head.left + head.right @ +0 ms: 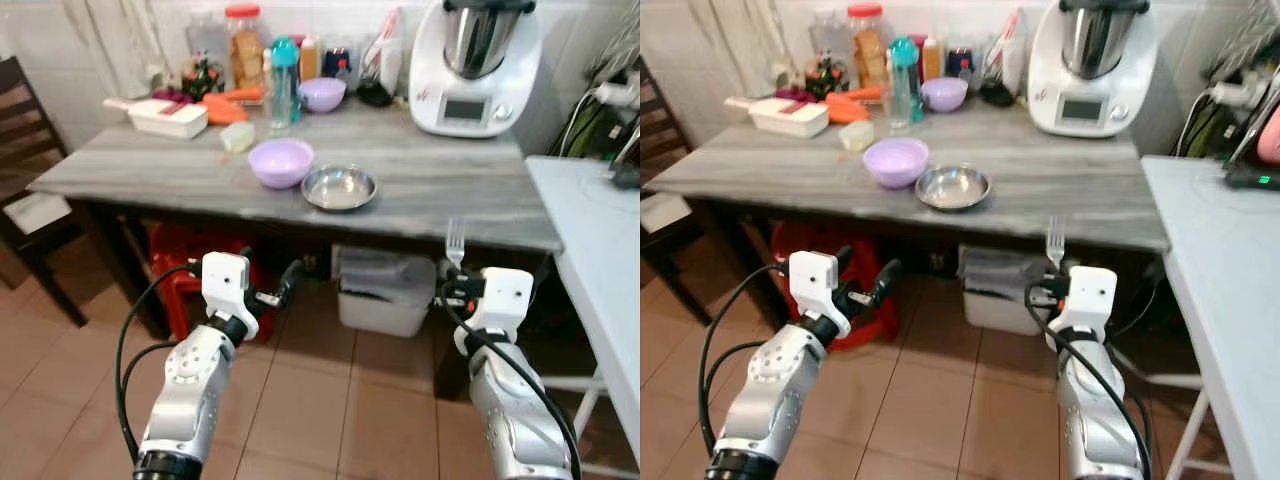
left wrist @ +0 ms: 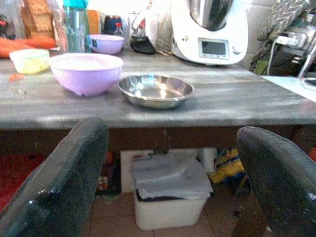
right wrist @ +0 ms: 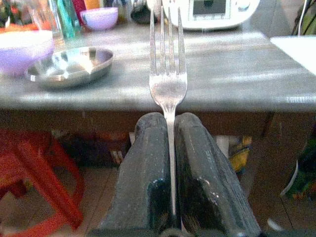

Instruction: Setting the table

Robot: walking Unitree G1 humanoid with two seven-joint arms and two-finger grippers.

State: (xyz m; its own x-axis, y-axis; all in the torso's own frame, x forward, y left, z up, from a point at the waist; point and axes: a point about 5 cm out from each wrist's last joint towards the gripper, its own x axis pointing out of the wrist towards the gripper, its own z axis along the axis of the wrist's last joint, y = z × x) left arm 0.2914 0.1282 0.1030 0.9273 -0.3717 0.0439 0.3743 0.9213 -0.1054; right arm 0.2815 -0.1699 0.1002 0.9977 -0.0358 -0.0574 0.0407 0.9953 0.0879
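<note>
Right gripper (image 3: 170, 148) jaws clench a fork (image 3: 168, 79); left gripper (image 2: 168, 163) gapes; steel bowl (image 1: 339, 187) empty.

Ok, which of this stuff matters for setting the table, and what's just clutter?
For the job:
fork, clamped level in the right tool
steel dish
near purple bowl
left tool, open and free

Just lying about:
food processor
teal bottle
far purple bowl
carrots
white bin under the table
</note>
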